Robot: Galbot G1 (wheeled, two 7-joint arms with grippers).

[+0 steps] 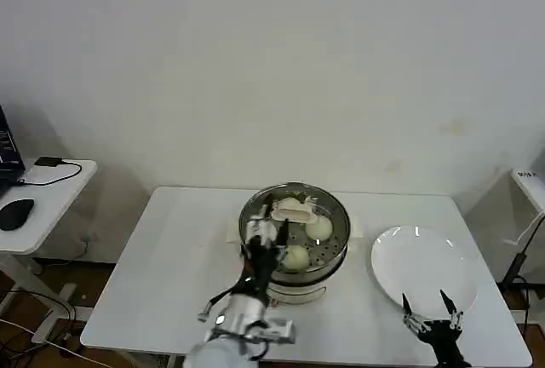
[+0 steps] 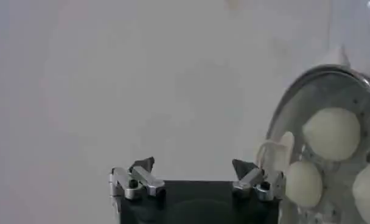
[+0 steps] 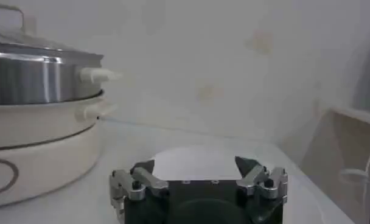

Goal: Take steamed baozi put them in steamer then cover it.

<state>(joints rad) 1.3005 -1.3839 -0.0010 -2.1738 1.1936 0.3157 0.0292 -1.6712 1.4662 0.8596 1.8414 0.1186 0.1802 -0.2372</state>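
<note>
The steamer (image 1: 334,249) stands mid-table, a shiny pot on a white base. The clear glass cover (image 1: 328,206) lies on it, its pale handle (image 1: 294,207) near the middle. Cream-white baozi (image 1: 295,257) (image 1: 320,228) show through the glass. My left gripper (image 1: 262,233) hovers open at the steamer's left rim with nothing between its fingers. In the left wrist view the left gripper (image 2: 193,165) is beside the pot, with three baozi (image 2: 332,134) (image 2: 303,182) (image 2: 367,195) off to one side. My right gripper (image 1: 424,301) (image 3: 194,165) is open and empty at the plate's near edge.
A bare flat white plate (image 1: 421,261) (image 3: 173,152) lies right of the steamer (image 3: 39,79). A side desk (image 1: 60,193) with a mouse and cable stands at the left. A plain wall rises behind the white table (image 1: 170,266).
</note>
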